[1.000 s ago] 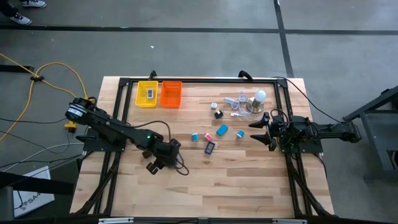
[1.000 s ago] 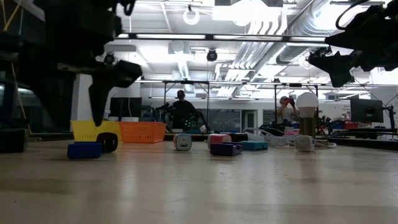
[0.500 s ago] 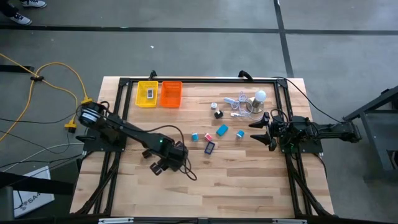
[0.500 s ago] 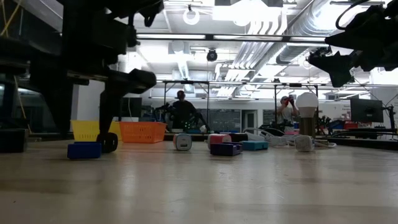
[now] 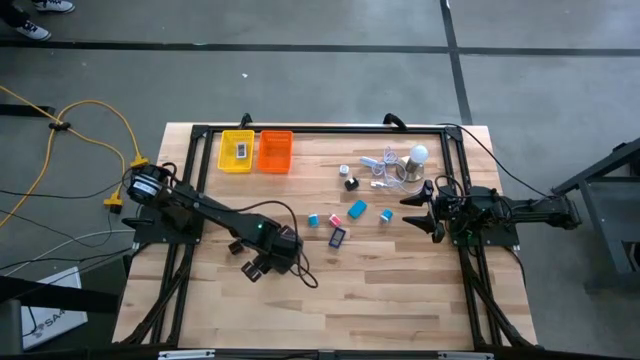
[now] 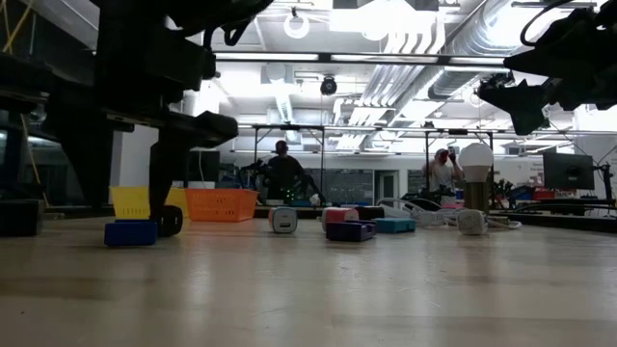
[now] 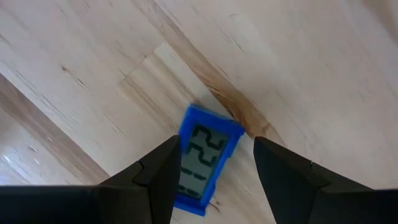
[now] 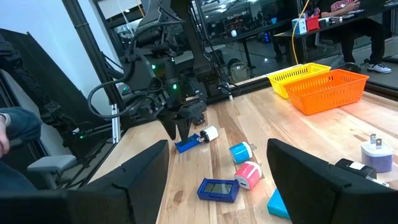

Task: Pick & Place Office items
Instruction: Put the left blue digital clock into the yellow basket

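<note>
My left gripper (image 5: pixel 256 269) is open, pointing down near the table's middle-left. In the left wrist view its fingers (image 7: pixel 216 142) stand on either side of a small blue piece with a grey display (image 7: pixel 202 158), which lies flat on the wood. The right wrist view shows that blue piece (image 8: pixel 185 145) beside a white-and-black cylinder (image 8: pixel 208 134). More office items lie mid-table: light-blue (image 5: pixel 313 220), pink (image 5: pixel 334 219), dark blue (image 5: pixel 337 237) and two more light-blue ones (image 5: pixel 358 210). My right gripper (image 5: pixel 420 210) waits open above the table's right side.
A yellow bin (image 5: pixel 237 150) and an orange bin (image 5: pixel 275 151) sit at the far edge. A white light bulb (image 5: pixel 419 155) and a white cable (image 5: pixel 385 165) lie far right. A black frame (image 5: pixel 330 130) rims the table. People show in the room behind.
My left gripper moved toward the table's right and slightly toward the near edge, and came lower over the blue piece. It has kept still for the last half second. The items have not moved.
</note>
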`<state>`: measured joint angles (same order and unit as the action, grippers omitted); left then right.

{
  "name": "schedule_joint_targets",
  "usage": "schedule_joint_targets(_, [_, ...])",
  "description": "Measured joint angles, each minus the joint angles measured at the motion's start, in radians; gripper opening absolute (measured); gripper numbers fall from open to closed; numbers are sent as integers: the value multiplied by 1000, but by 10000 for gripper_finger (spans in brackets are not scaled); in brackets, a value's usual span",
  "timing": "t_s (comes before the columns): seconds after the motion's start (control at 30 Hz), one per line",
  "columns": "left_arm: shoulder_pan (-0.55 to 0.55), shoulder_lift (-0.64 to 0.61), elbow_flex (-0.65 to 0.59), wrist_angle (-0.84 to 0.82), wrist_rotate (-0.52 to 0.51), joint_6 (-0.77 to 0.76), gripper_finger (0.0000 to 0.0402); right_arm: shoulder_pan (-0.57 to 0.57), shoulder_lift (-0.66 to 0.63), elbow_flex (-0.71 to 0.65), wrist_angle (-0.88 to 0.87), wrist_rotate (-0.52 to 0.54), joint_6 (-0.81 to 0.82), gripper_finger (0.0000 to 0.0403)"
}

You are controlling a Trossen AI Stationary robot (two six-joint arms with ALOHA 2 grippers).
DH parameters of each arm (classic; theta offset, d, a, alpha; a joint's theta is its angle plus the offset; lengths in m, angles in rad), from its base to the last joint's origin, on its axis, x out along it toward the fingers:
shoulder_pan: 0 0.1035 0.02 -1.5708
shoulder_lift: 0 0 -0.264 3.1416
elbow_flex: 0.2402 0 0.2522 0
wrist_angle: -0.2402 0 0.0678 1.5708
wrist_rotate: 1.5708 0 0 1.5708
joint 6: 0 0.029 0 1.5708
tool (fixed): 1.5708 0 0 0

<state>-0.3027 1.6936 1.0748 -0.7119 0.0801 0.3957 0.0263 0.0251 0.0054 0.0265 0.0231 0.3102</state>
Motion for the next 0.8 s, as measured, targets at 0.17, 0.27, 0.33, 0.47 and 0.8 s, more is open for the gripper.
schedule_joint_targets(0.17, [0,0,0,1,7,37,194,0,0,0,0,0,0,259])
schedule_joint_targets(0.27, [0,0,0,6,7,56,194,0,0,0,0,0,0,259])
schedule_joint_targets(0.33, [0,0,0,12,7,61,194,0,0,0,0,0,0,259])
schedule_joint_targets(0.47, [1,0,0,17,3,74,195,0,0,0,0,0,0,259])
schedule_joint_targets(0.8, [11,0,0,17,1,85,229,0,0,0,0,0,0,259])
